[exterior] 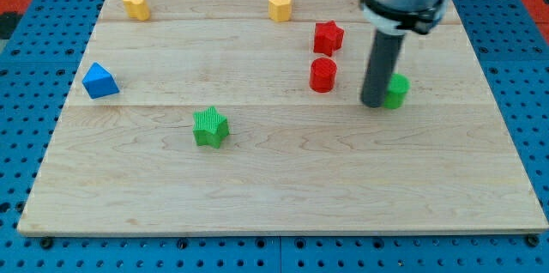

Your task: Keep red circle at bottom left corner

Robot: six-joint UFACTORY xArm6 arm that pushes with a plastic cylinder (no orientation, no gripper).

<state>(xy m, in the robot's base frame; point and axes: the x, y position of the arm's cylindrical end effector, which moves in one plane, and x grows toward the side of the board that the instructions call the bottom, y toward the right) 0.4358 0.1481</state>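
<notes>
A: Only one camera view to go through. What's on the pale wooden board [283, 187]?

B: The small red cylinder block, the red circle [322, 75], stands right of centre in the upper half. Just above it sits a red star-shaped block [328, 38]; the two are close but apart.

A: And the rod?

B: My tip [375, 102] rests on the board to the view's right of the red circle, near it but with a clear gap. It has no jaws to be apart or together; it is a plain dark rod pressing on nothing, though it stands hard against a green block [397, 91] half hidden behind it. That block is a cylinder, but I cannot tell whether they truly touch.

A: Anything else?

B: A green star-shaped block [210, 127] lower left of centre, a blue triangular block [99, 81] at the left edge, and two yellow blocks along the top, one at the view's top left [135, 4], one nearer the middle [280, 5].

A: Which step, then?

B: I judge it the approach: the circle is well away from the bottom left corner. The tip wants to sit on the circle's upper right side, then push down and leftward, steering past the green star, which lies close to that line.
</notes>
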